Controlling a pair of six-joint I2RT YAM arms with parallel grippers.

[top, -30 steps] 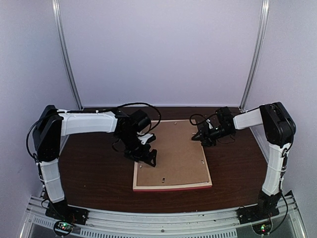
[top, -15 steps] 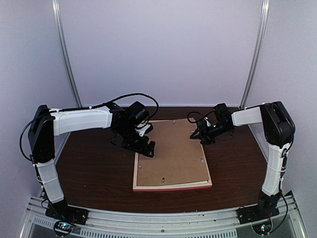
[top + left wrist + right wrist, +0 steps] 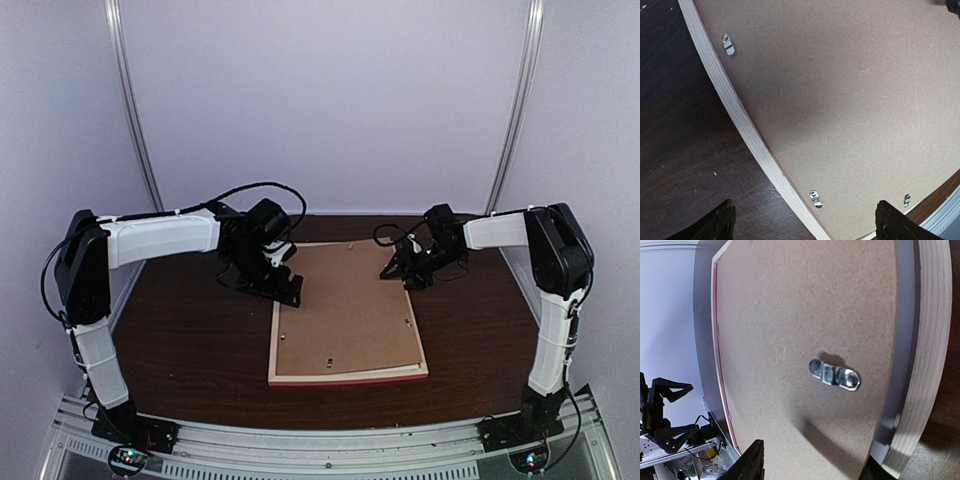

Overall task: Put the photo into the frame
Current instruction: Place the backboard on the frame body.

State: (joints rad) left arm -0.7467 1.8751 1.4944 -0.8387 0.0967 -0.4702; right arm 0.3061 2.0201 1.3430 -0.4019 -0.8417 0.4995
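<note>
The frame point(image 3: 347, 377) lies face down on the table, pale wood rails up and a pink edge along its near side. A plain brown backing board point(image 3: 345, 310) fills it. The photo is hidden. My left gripper point(image 3: 272, 286) is open and empty, hovering over the middle of the frame's left rail; in the left wrist view its fingertips point(image 3: 722, 221) straddle the left rail point(image 3: 742, 127) and a metal clip point(image 3: 815, 199). My right gripper point(image 3: 400, 272) is open at the frame's far right edge, its jaws either side of the board below a turn clip point(image 3: 835, 374).
Dark brown table point(image 3: 190, 350) surrounds the frame. More metal clips point(image 3: 728, 44) sit along the board's edges. Purple walls close the back and sides. The table's metal front rail point(image 3: 330, 445) runs by the arm bases.
My left gripper has moved back and left along the frame's left rail, from the near part to about mid-rail. My right gripper has shifted slightly left and back.
</note>
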